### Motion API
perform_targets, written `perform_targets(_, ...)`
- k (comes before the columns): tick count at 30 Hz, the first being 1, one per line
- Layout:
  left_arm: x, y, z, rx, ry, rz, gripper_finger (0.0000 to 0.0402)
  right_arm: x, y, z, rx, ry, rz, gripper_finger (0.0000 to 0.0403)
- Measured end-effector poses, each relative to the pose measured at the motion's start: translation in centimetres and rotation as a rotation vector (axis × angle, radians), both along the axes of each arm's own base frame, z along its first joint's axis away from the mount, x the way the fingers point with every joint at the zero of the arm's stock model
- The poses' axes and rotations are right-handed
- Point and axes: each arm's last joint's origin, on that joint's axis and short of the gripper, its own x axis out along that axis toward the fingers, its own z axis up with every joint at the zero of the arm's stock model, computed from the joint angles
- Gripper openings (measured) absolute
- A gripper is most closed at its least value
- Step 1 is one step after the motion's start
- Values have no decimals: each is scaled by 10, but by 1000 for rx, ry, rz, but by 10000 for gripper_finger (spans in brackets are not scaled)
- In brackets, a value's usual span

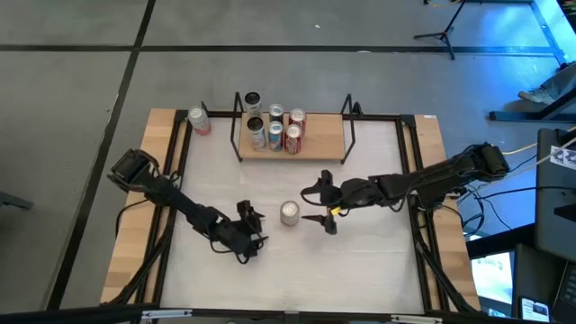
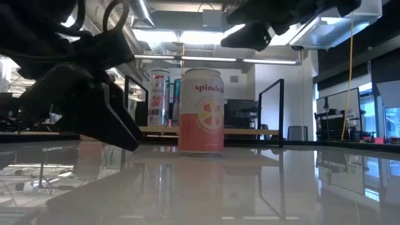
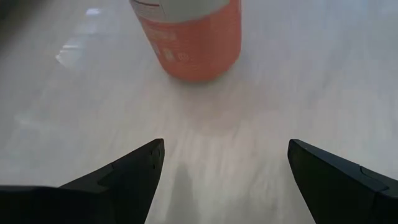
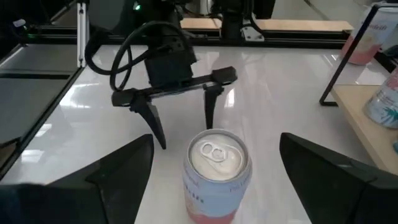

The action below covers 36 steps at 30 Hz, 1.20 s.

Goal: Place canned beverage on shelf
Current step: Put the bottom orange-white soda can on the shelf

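White tabletop fills the middle of the high view, edged by light wood (image 1: 132, 236) and black rails, with grey floor around it. Beyond the table, the low view shows an office with ceiling lights and monitors.

One pink can (image 1: 289, 213) stands upright near the table's centre, apart from everything else. Its label reads "spindrift" in the low view (image 2: 201, 112), and its silver top with pull tab shows in the right wrist view (image 4: 216, 177).

Left gripper (image 1: 251, 226) sits low beside the can, on its left, fingers spread wide and released, holding nothing; in its wrist view the can (image 3: 188, 36) stands ahead of the gap between the fingers. Right gripper (image 1: 319, 205) is just to the can's right, also spread wide and empty, its two fingers either side of the can's line without touching it.

At the far edge stands the shelf (image 1: 315, 137), a wood board in a black wire frame, carrying six upright cans (image 1: 274, 133) on its left half. Another pink can (image 1: 199, 121) stands on the table left of the shelf.
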Motion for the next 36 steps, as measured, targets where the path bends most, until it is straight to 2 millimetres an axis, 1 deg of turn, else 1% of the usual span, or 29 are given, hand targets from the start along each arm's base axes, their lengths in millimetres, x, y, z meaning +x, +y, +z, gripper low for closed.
perform_targets(4,-1,6,-4,-36,-4,-5,332,18,3,-5,-25,26,-8,346)
perform_targets(9,1,5,-3,-52,-22,-11,332,47,9,-13,-60,86,-16,346)
perform_targets(12,0,4,-3,-53,-21,-15,332,59,11,-19,-86,153,-32,346)
perform_targets(15,0,4,-3,-53,-20,-15,332,66,12,-27,-106,200,-42,346)
perform_targets(23,0,4,-3,-53,-18,-17,332,70,13,-49,-123,297,-42,346)
perform_targets(28,0,4,-3,-53,-18,-17,332,70,13,-52,-126,306,-41,345)
perform_targets(31,0,4,-3,-53,-19,-16,332,71,14,-51,-140,285,-28,323)
perform_targets(34,0,4,-3,-52,-19,-15,332,72,14,-50,-151,279,-21,283)
perform_targets(36,0,4,-3,-51,-19,-15,332,69,13,-47,-163,283,-17,280)
